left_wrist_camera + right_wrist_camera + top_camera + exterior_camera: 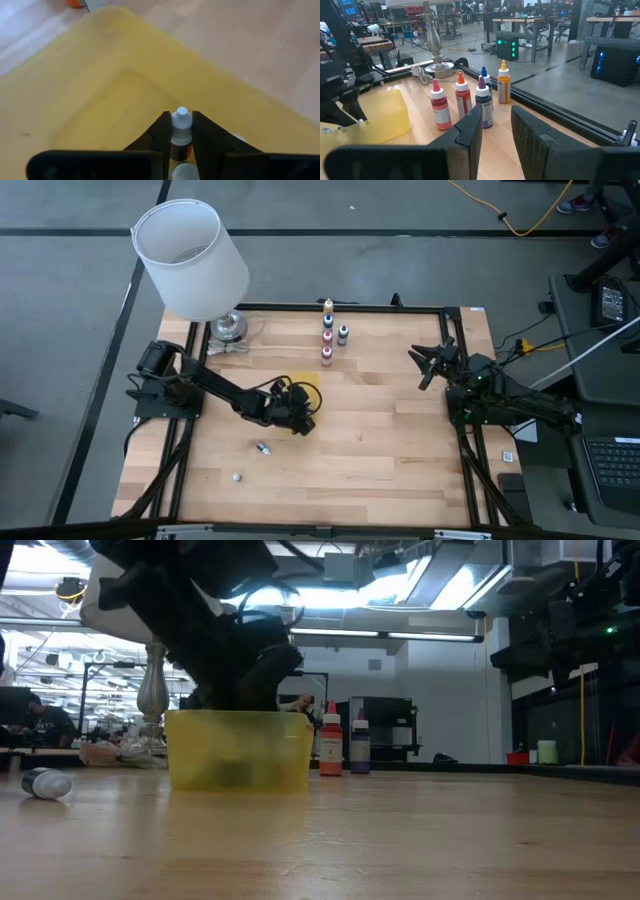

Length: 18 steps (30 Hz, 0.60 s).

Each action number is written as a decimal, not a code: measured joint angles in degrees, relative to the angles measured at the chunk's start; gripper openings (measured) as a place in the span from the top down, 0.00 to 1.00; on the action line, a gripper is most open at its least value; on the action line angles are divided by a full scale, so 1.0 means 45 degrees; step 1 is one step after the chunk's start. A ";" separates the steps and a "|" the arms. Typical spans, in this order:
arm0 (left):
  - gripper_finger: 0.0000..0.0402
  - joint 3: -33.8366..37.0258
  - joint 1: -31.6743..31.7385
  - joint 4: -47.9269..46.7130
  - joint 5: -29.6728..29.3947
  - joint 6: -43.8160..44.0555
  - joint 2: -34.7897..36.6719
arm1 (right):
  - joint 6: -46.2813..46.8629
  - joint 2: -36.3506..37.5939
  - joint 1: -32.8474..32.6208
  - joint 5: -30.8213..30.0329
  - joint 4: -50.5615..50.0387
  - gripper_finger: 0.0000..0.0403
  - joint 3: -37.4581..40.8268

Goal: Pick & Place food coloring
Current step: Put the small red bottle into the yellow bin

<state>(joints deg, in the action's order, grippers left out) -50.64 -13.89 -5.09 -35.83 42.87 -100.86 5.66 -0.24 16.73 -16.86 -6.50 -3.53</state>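
Note:
The food coloring is a set of tiny dropper bottles. Several stand in a cluster [328, 332] near the table's far edge, also seen in the right wrist view [463, 97]. One lies on its side on the wood [263, 448] [237, 476]. My left gripper [297, 417] hangs over the yellow translucent tray [306, 390] and is shut on one white-capped bottle [181, 122]. My right gripper [430, 362] waits open at the table's right side, facing the standing cluster; its fingers [470, 131] touch nothing. My left gripper pinches the small bottle between its two fingers [161, 131], by the white cap [181, 117]. Only the cap's tip sticks out past the fingertips, and the dark and red body [180, 149] lies back between them. The bottle is inside the tray's yellow walls [210, 95]. I cannot tell whether it touches the tray floor.
A table lamp with a big white shade [192, 258] and a silver base [228, 327] stands at the far left corner. In the low view one fallen bottle [45, 783] lies left of the tray [240, 752]. Bare wood spreads over the near and right parts of the table [380, 450].

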 joint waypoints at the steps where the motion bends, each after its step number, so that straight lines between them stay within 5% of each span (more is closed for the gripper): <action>1: 0.87 0.0006 0.0000 0.0082 0.0096 -0.0089 -0.0064 | 0.0003 -0.0001 0.0000 -0.0004 0.0000 0.74 0.0000; 10: 0.87 -0.0028 0.0008 0.0416 0.0488 -0.0271 -0.0302 | -0.0006 0.0000 0.0000 -0.0001 0.0005 0.74 0.0000; 18: 0.75 -0.0028 0.0029 0.0411 0.0704 -0.0321 -0.0298 | -0.0003 0.0002 0.0000 0.0000 0.0000 0.74 0.0000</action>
<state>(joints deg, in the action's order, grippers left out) -50.76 -13.76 -3.24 -32.66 41.42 -102.20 5.64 -0.24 16.73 -16.86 -6.50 -3.53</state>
